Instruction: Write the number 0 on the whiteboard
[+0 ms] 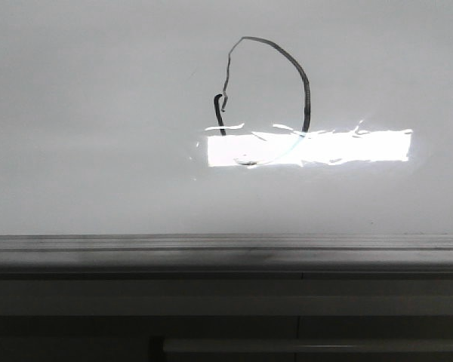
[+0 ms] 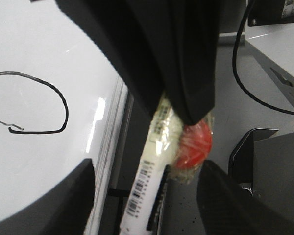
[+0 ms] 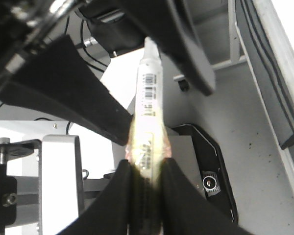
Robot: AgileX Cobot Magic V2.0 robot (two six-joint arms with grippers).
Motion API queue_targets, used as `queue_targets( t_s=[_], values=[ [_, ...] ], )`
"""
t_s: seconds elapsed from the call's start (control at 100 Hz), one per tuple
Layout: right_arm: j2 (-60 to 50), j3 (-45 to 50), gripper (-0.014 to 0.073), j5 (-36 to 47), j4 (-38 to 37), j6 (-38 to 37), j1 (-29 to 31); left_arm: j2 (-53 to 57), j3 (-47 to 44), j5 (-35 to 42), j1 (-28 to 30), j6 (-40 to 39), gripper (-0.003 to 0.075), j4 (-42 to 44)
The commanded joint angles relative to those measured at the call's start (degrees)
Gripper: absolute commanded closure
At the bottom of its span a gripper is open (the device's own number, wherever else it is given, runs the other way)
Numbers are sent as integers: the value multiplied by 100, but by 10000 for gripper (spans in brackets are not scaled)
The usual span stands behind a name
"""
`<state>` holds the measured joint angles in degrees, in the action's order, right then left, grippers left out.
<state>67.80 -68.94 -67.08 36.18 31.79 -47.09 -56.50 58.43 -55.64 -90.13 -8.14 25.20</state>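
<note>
The whiteboard [image 1: 98, 113] fills the front view, with a bright glare across its middle. On it is the number 0 [image 1: 306, 90], an uneven thin black loop whose lower part is washed out by the glare. No gripper shows in the front view. In the left wrist view the number 0 [image 2: 63, 105] lies on the whiteboard [image 2: 39, 39]. My right gripper [image 3: 146, 166] is shut on a white barcoded marker [image 3: 149, 93] wrapped in tape. Off the board's edge, my left gripper [image 2: 144, 210] stands open, its fingers either side of the marker [image 2: 147, 191] without touching it.
A grey metal edge strip [image 1: 211, 245] runs along the board's near side. A red lump [image 2: 196, 144] is taped to the marker. A black cable [image 2: 240, 73] and a black housing [image 2: 250, 147] lie on the grey surface beside the board. A metal bracket [image 3: 59, 166] stands nearby.
</note>
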Motion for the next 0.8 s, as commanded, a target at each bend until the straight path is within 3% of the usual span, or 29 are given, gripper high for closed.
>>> queue_targets(
  t_s=[0.0,0.27,0.65,0.72,0.79],
  values=[
    [-9,-132,652,89,197,96,16,45,215,240,-44,-15,394,66],
    [27,-132,652,89,223,96,16,45,215,-2,-44,-15,741,52],
    [27,-132,643,194,322,96,16,45,215,-39,-44,-15,739,154],
    [27,-144,592,291,320,96,16,45,215,-39,-44,-15,739,154],
    [27,-168,480,426,309,96,16,45,215,-39,-44,-15,740,154]
  ],
)
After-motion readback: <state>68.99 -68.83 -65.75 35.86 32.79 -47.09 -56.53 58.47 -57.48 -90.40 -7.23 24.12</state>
